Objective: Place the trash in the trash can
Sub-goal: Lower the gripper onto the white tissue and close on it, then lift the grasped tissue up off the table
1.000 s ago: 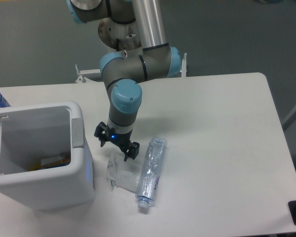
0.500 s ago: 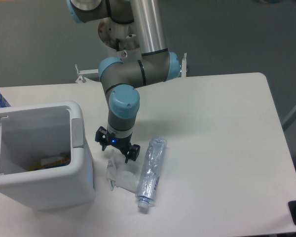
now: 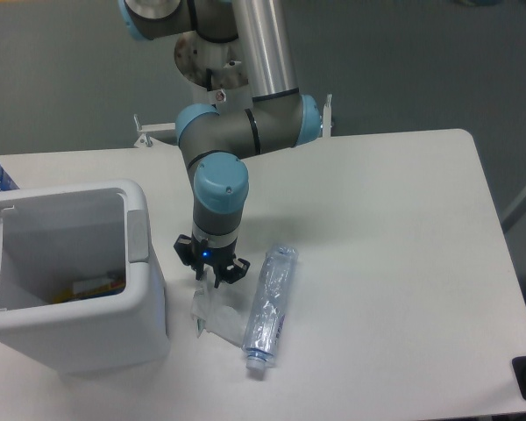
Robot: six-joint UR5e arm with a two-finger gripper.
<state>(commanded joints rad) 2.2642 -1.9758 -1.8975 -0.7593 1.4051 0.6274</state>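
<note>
At the far left stands the white bin [image 3: 145, 298], its mouth open upward, with something yellow and orange lying at the bottom. Just to its right, on the table [image 3: 394, 254], lies the crumpled wrapper [image 3: 212, 314] — pale, half see-through, hard to separate from the white surface. The gripper [image 3: 211, 273] is right at the wrapper's upper edge, pointing straight down, a small blue light glowing on its body. Its fingers look drawn in close together around the top of the wrapper, but whether they have actually pinched the plastic cannot be told from this angle. Beside the wrapper on the right, touching or nearly touching it, lies the crushed bottle [image 3: 268, 305], its neck toward the near edge of the table.

The step in hand looks like the pick-up of the wrapper — the first of the two pieces. If the grip is good, the next move calls for a straight lift, high enough to clear the bin's rim, then a carry left and a release over the opening. The thin wrapper may slip free or drag the bottle along.
</note>
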